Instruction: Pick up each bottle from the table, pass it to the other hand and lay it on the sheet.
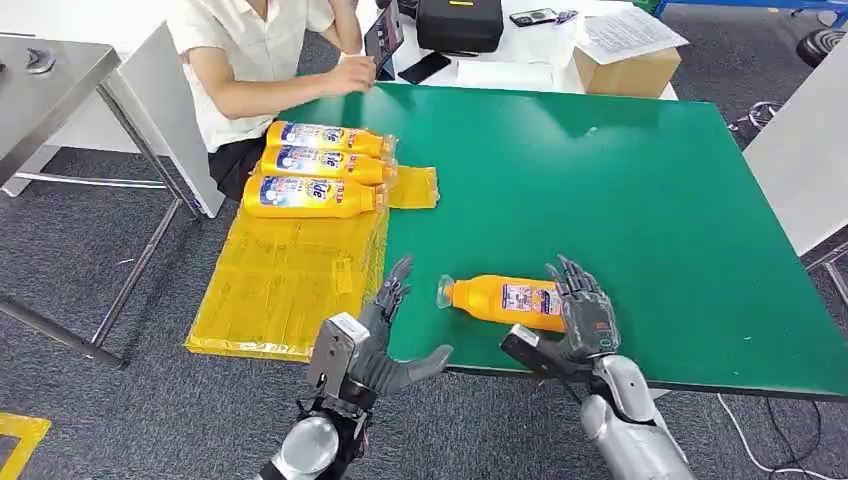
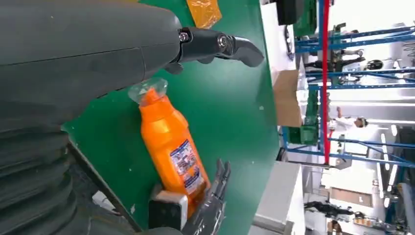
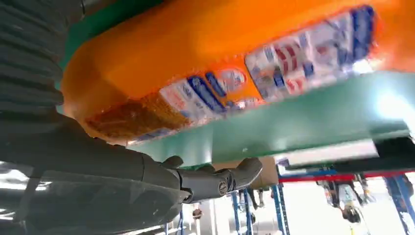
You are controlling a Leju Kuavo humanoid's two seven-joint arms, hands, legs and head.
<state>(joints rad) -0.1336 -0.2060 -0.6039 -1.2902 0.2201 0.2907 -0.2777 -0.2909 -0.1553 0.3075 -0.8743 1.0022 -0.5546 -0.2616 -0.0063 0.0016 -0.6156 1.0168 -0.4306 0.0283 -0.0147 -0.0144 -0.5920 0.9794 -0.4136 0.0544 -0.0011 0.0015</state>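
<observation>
An orange bottle (image 1: 497,299) lies on its side near the front edge of the green table (image 1: 620,180), cap pointing left. My right hand (image 1: 586,315) lies over its base end with the fingers stretched across it and the thumb (image 3: 215,181) hanging apart at the table edge. The bottle (image 3: 220,58) sits right against that palm. My left hand (image 1: 378,340) hovers open at the front edge, just left of the cap, fingers spread. From the left wrist the bottle (image 2: 171,142) rests flat on the table. Three more bottles (image 1: 310,165) lie side by side on the yellow sheet (image 1: 280,280).
A person (image 1: 250,60) sits at the table's far left corner, beside the sheet, one hand by a tablet (image 1: 383,38). A cardboard box (image 1: 628,70), a black bag (image 1: 460,22) and papers sit on the white table behind. A grey steel table (image 1: 50,70) stands left.
</observation>
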